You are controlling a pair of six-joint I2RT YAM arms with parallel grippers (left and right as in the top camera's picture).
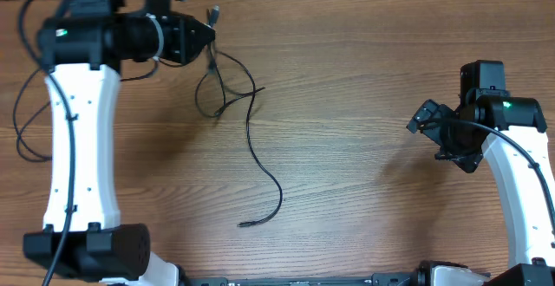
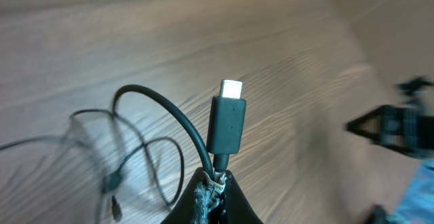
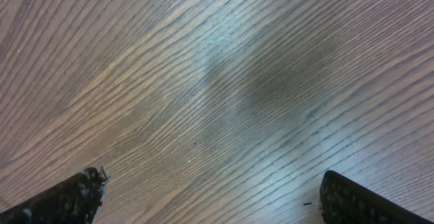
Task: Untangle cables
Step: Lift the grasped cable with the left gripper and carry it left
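Cables point(image 1: 250, 130) loop at the table's point(image 1: 347, 78) eleven o'clock; left gripper point(image 1: 211, 36) clenches one just behind its plug point(image 2: 227, 119). Right gripper point(image 1: 423, 120) at three o'clock gapes, holding nothing.

Cables point(image 2: 163, 105) blurred, cut off at L edge; R gripper point(image 3: 210, 183) fingers cut off btm.

Open table point(image 1: 364, 147) across the middle and right; the cables point(image 1: 251, 130) sprawl centre-left, trailing from the left end effector point(image 1: 211, 33).
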